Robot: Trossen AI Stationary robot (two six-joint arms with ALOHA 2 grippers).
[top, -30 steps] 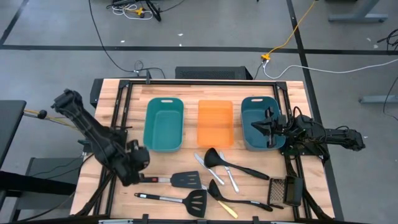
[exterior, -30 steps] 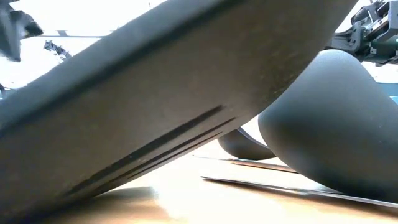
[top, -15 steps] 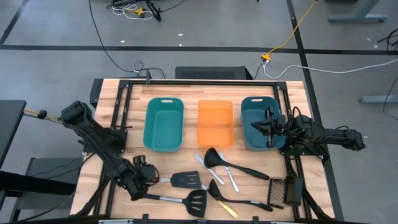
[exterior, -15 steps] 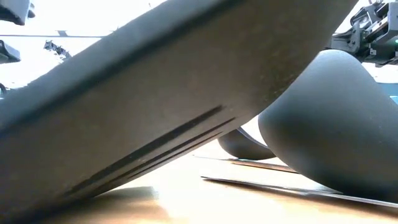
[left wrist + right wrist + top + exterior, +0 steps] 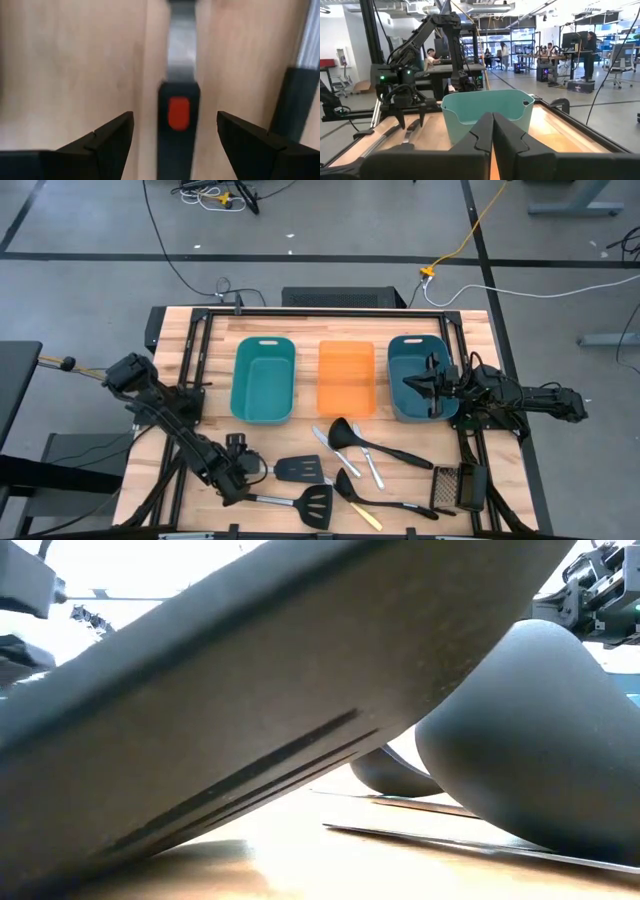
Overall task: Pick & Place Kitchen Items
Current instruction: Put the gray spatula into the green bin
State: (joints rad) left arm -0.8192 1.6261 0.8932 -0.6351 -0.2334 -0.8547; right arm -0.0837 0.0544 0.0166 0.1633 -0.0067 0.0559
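Two black slotted spatulas lie flat near the table's near edge: one [image 5: 300, 470] and, nearer still, another [image 5: 315, 502]. My left gripper [image 5: 240, 473] is open and low over the first spatula's handle. In the left wrist view, the two fingers of my left gripper [image 5: 175, 120] stand on either side of the black handle end with its red mark [image 5: 179, 112], not touching it. The second spatula's handle [image 5: 295, 100] lies beside it. My right gripper [image 5: 430, 385] is shut and empty over the right teal tub [image 5: 412, 405]; its fingers show closed in the right wrist view [image 5: 493, 125].
A left teal tub [image 5: 263, 378] and an orange tray [image 5: 346, 378] stand at the table's middle. A black ladle [image 5: 345, 435], silver knives [image 5: 370, 467], a second ladle [image 5: 385, 502], a yellow knife [image 5: 366, 516] and a dark grater [image 5: 458, 485] lie near the front. Utensils close to the lens block the low view.
My left gripper has gone toward the table's near edge and a little to the right, coming down to the first spatula's handle. The spatulas have not moved.
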